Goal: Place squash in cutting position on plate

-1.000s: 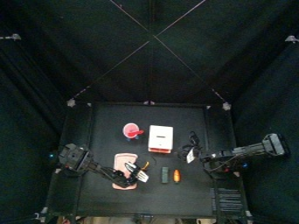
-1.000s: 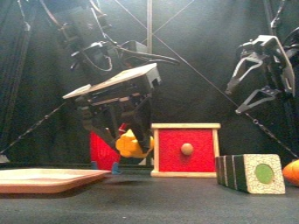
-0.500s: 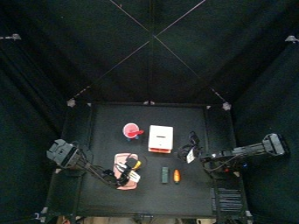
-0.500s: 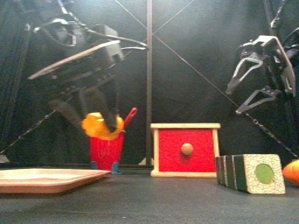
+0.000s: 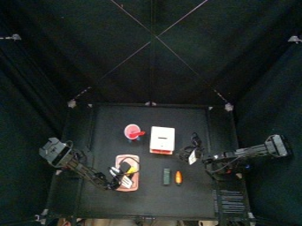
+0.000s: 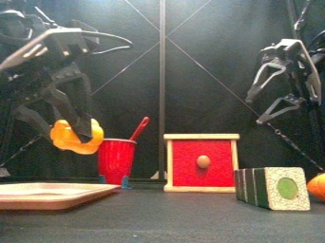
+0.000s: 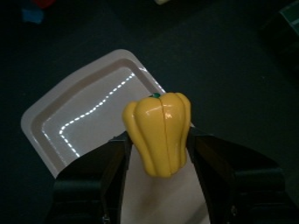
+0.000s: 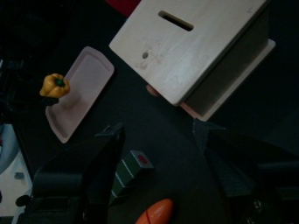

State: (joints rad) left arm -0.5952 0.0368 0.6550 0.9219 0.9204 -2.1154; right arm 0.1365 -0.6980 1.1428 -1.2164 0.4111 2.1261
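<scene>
- Two arms in view; only the left one carries anything.
- Left gripper (image 6: 74, 133) hangs above the table at its left side, jaws clamped on the squash (image 6: 76, 136), a yellow lobed piece with a small green stem.
- Left wrist view: squash (image 7: 159, 133) sits between the two jaws, stem end pointing away from the camera, body upright along the jaw line.
- Plate (image 7: 82, 109), pale pink and oblong with rounded corners, lies on the table below the squash; a dotted streak of reflected light runs across its inner face.
- Front view: plate (image 6: 51, 195) rests flat at the table's left front; squash is held clear of it, in the air, not touching.
- Top view: squash (image 5: 125, 162) shows as a yellow spot over the plate (image 5: 122, 173).
- Right gripper (image 6: 287, 81) hangs raised at the right, jaws spread apart, holding nothing.
- Red cup (image 6: 117, 160) with a red stick leaning in it stands behind the plate, just left of the box.
- Box (image 6: 200, 162), red front with a round knob, stands mid-table; its top is white in the top view (image 5: 163, 138).
- Striped block (image 6: 272, 187) with a green dot stands at right front; an orange thing (image 6: 317, 187) lies just beside it at the edge of view.
</scene>
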